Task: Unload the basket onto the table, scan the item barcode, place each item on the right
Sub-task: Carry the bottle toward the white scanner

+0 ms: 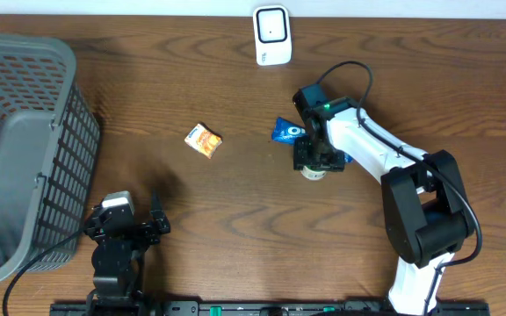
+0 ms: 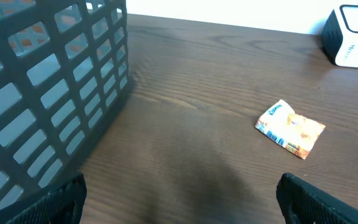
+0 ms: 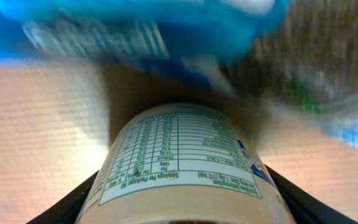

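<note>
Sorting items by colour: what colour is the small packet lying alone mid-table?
Orange and white small packet, clearest in the left wrist view.

The right arm reaches out across the tabletop (image 1: 235, 193), wrist bent down, its pincer (image 1: 316, 163) pointing downward with jaws set either side of a small bottle (image 3: 182, 168). The left arm sits folded near the front edge, its pincer (image 1: 152, 219) spread wide and holding nothing.

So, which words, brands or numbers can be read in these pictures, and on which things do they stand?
"Kleenex", faintly: small orange and white tissue packet.
Nutrition table: cream cylindrical bottle between the right fingers; print too small and upside down.
Blue plastic packet: print blurred.
White box-shaped scanner: side marking too small.
Nothing else readable.
</note>
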Robot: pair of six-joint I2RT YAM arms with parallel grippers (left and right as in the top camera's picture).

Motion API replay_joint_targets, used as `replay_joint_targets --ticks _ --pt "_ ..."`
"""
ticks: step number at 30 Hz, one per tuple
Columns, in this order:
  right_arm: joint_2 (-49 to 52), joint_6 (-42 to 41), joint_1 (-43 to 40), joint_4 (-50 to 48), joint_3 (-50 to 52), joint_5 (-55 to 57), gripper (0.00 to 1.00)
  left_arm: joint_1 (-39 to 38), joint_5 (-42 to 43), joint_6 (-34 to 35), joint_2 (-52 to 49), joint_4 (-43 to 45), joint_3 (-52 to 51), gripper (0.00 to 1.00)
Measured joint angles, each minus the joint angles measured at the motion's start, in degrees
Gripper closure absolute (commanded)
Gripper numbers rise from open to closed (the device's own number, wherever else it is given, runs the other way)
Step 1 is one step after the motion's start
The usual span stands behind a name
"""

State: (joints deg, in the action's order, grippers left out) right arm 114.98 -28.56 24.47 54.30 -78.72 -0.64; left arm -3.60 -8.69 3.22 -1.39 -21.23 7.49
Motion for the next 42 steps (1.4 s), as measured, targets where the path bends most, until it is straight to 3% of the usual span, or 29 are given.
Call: replay_joint_targets --ticks 11,21,36,42 --pt "1.3 3.7 -1.0 26.3 -19.9 -10.7 0.53 0.0 0.0 0.0 0.0 0.0 0.0 0.02" --pt "1.3 12.2 -1.0 42.4 -22.5 -21.3 0.54 0.0 0.0 0.0 0.0 0.0 0.0 0.02" --pt "1.3 16.9 -0.7 43.0 -22.5 -26.4 0.53 0.0 0.0 0.0 0.0 0.0 0.0 0.02" --pt "1.4 17.1 0.2 42.2 -23.2 -29.5 0.59 0.0 0.0 0.0 0.0 0.0 0.0 0.02"
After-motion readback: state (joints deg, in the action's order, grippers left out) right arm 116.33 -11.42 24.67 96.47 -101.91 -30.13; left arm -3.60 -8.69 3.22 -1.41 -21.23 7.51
